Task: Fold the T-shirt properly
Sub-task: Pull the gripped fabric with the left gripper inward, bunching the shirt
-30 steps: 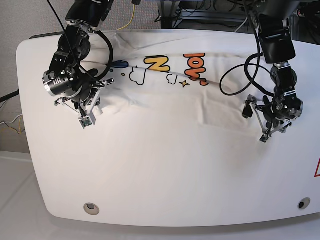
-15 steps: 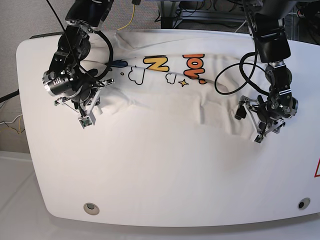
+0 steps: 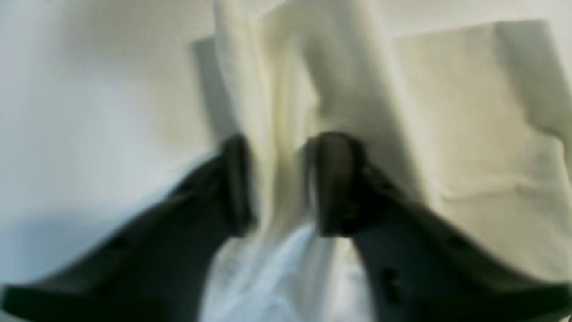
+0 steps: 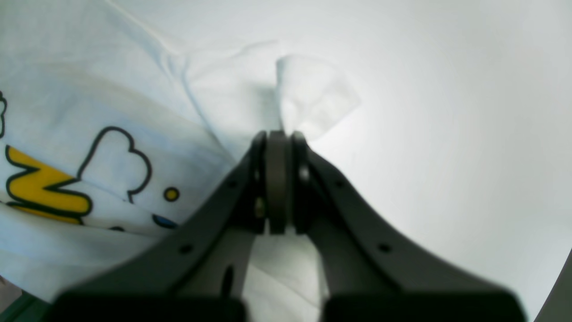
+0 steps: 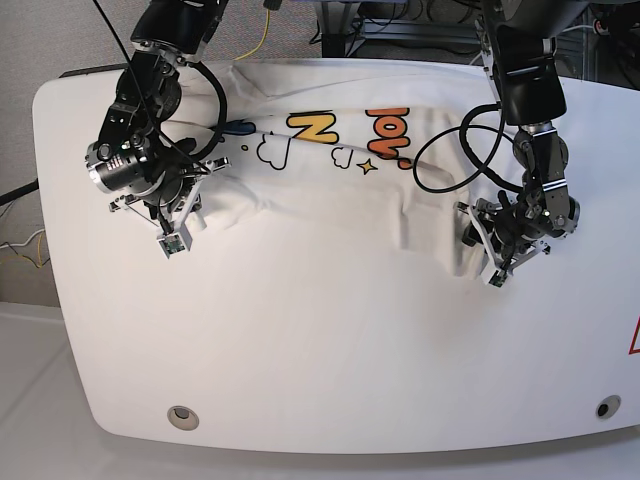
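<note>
The white T-shirt (image 5: 330,190) lies crumpled across the back of the white table (image 5: 330,350), with its yellow and orange letter print (image 5: 390,135) facing up. My left gripper (image 5: 487,268), on the right in the base view, is closing on a bunched fold at the shirt's right edge. In the left wrist view (image 3: 279,179) cloth (image 3: 447,134) fills the space between the jaws. My right gripper (image 5: 172,238) is shut on the shirt's left edge. In the right wrist view (image 4: 277,143) a small flap (image 4: 313,98) sticks out past the tips, with the print (image 4: 44,188) beside it.
A black cable loop (image 5: 450,160) hangs from the left arm over the shirt. The table has round holes near the front left (image 5: 181,416) and front right (image 5: 603,408) corners. A red mark (image 5: 634,340) sits at the table's right edge. Clutter and cables stand behind the table.
My left gripper has moved leftward toward the table's middle, dragging the shirt's right edge with it and bunching the cloth. The right arm has not moved.
</note>
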Tool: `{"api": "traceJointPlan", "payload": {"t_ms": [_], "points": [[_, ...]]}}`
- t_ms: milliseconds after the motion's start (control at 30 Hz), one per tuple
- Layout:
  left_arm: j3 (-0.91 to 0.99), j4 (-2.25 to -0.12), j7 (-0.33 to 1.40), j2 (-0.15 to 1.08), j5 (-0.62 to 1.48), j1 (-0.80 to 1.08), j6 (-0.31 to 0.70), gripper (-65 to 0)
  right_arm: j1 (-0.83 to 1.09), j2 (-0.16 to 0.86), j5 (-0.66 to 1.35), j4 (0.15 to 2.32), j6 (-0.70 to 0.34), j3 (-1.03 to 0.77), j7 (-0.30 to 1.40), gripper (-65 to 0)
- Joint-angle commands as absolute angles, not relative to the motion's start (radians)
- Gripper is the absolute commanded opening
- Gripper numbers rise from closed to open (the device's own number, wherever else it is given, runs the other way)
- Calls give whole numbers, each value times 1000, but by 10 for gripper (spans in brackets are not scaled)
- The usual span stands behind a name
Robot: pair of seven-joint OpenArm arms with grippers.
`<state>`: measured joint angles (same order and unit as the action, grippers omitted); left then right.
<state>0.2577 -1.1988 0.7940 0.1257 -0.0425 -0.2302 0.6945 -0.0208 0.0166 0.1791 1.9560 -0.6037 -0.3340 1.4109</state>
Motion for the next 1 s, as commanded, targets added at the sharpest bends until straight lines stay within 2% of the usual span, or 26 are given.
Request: {"api": "traceJointPlan", "payload": {"t_ms": [0, 500, 967], "points": [[252, -1188, 886, 127, -105, -216, 698, -572, -36, 22, 182, 1972, -607, -334, 1396, -650], [252, -1193, 891, 133, -105, -216, 698, -583, -38, 22, 182, 1972, -607, -334, 1396, -650], [252, -1280, 1007, 133, -99, -252, 698, -583, -65, 19, 183, 1975, -608, -334, 1396, -650]]}}
